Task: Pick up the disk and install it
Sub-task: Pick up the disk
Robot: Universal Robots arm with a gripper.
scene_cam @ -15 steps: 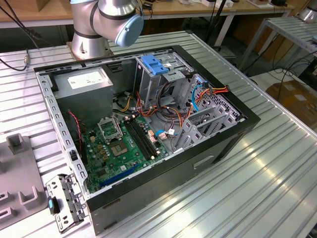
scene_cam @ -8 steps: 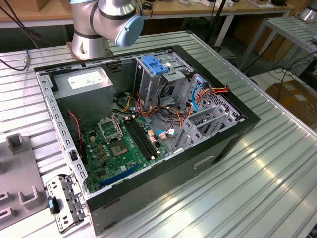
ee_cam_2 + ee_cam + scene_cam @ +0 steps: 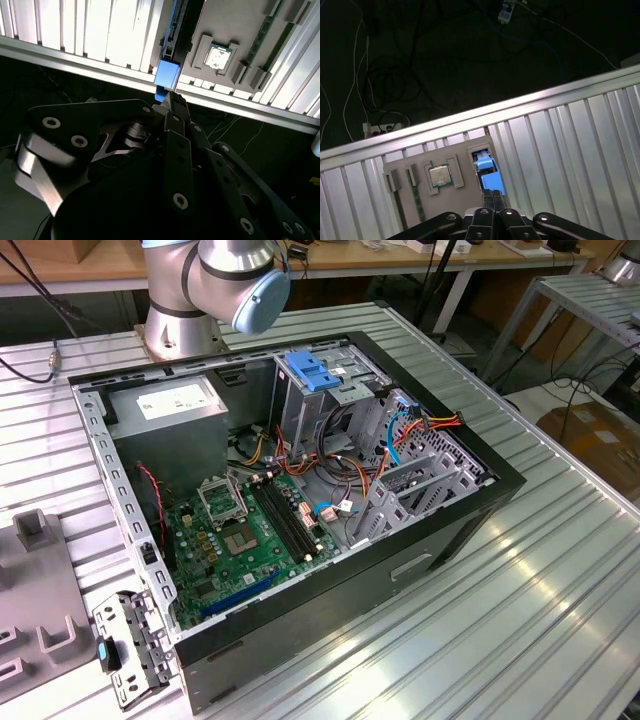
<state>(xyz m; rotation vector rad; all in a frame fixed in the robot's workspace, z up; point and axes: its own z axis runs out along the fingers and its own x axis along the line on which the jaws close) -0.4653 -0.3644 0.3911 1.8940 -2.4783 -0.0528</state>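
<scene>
1 Universal Robots arm stands at the back of a ribbed aluminium table, behind an open black computer case that lies on its side. Inside the case are a green motherboard, a grey power supply with a white sticker, orange and blue cables, and a tall metal drive cage topped by a blue latch. On the exterior view's left, just beside the case's near corner, the case's swung-out bracket sits near the edge of a grey fixture plate, silver metal with a small blue and black latch; the disk is out of this view. In both wrist views the disk shows blue, seated in a slot at the rim of the fixture plate and close to the table's border. A CPU chip rests in a square nest beside it, and a memory stick lies further along the plate. The gripper has its 2 black fingers pressed together with nothing between them, tips lined up with the disk's blue rail. Whether they touch it cannot be told from these angles. Beyond the table edge, the dark floor holds loose wires and a power strip.
</scene>
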